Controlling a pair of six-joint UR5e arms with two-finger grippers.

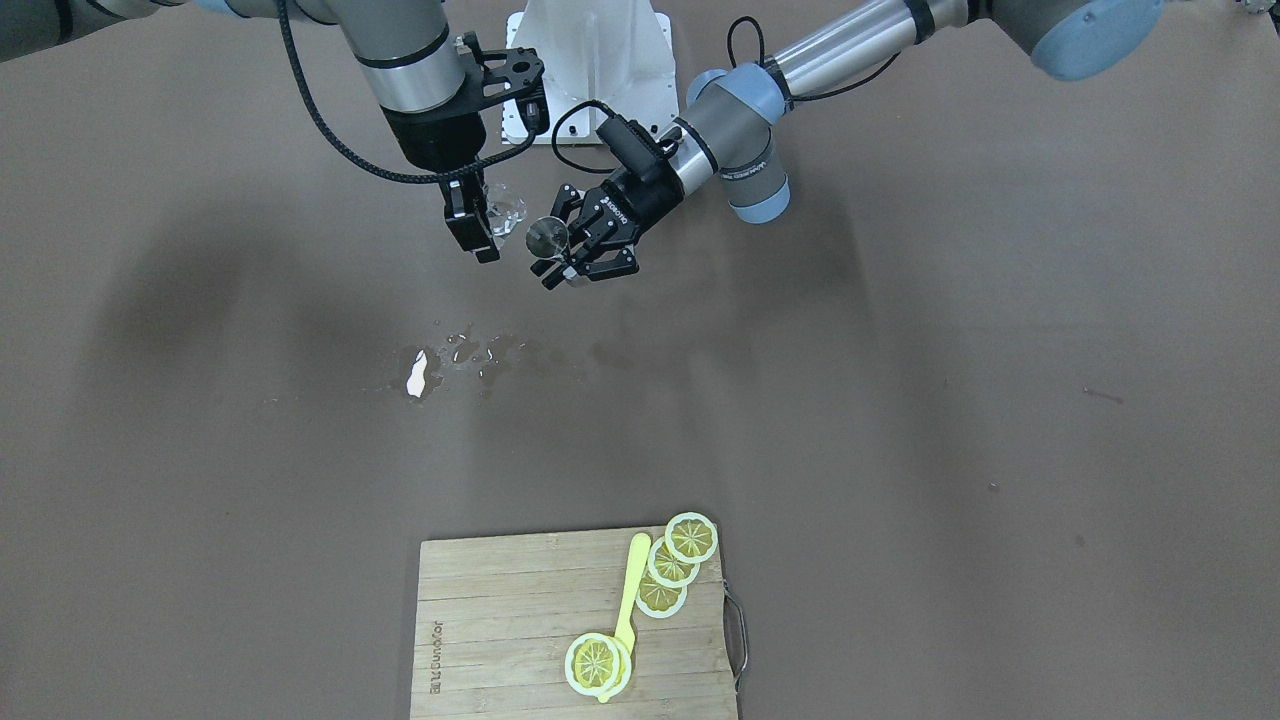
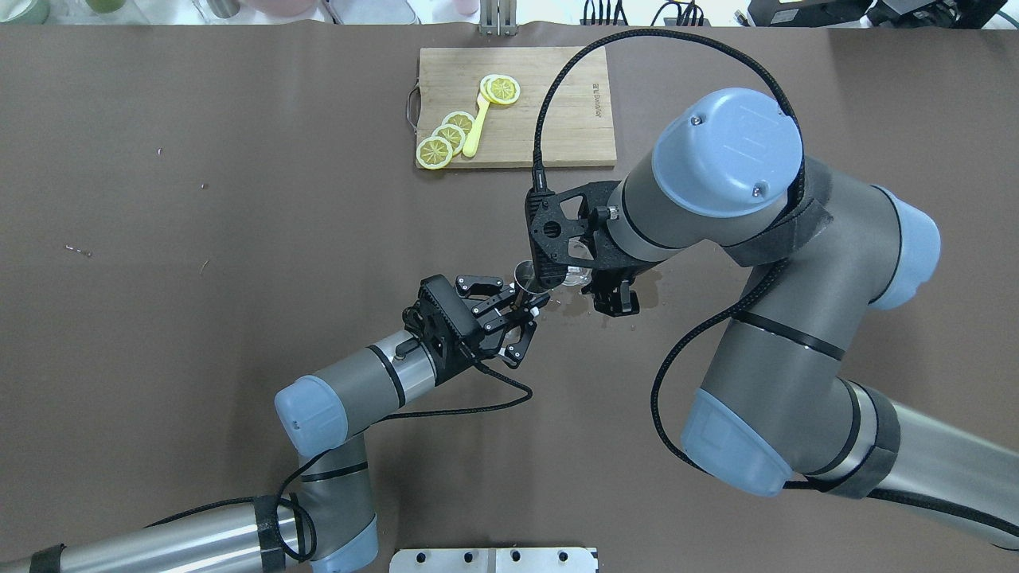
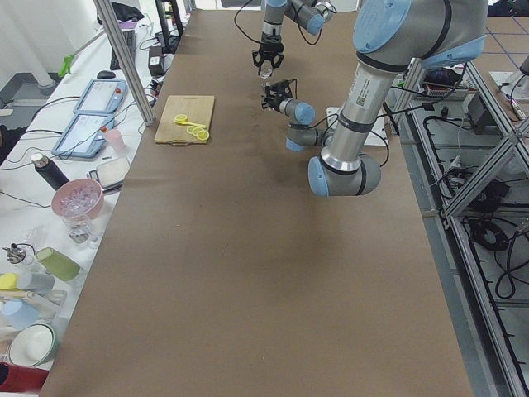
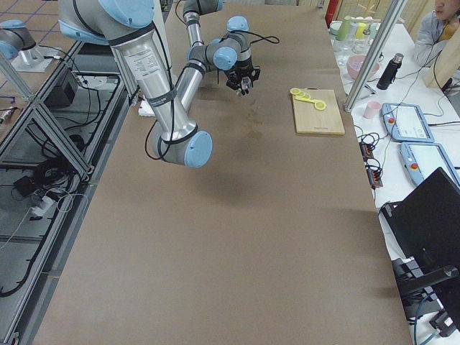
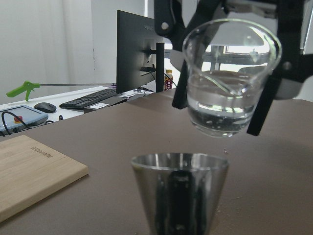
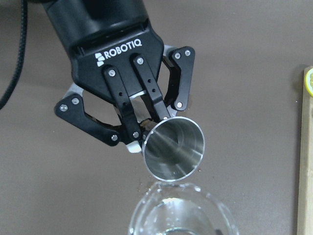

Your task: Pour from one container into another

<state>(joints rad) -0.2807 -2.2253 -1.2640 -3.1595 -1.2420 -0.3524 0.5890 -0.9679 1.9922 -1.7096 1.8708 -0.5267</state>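
A small metal cup point(image 1: 547, 237) hangs above the table, tilted, with my left gripper point(image 1: 577, 262) shut on its lower part. Right beside it, slightly higher, my right gripper point(image 1: 489, 234) is shut on a clear glass point(image 1: 506, 211) holding some water. In the left wrist view the glass point(image 5: 229, 83) hovers just behind and above the metal cup's point(image 5: 179, 196) rim, black fingers point(image 5: 262, 110) flanking it. From the right wrist, the cup's open mouth point(image 6: 173, 149) faces the glass rim point(image 6: 179, 210) below the left gripper point(image 6: 142, 133).
Spilled water point(image 1: 472, 353) with a white glare on it lies on the brown table below the grippers. A wooden cutting board point(image 1: 500, 640) with lemon slices point(image 1: 691, 537) and a yellow spoon point(image 1: 630, 590) sits at the far table edge.
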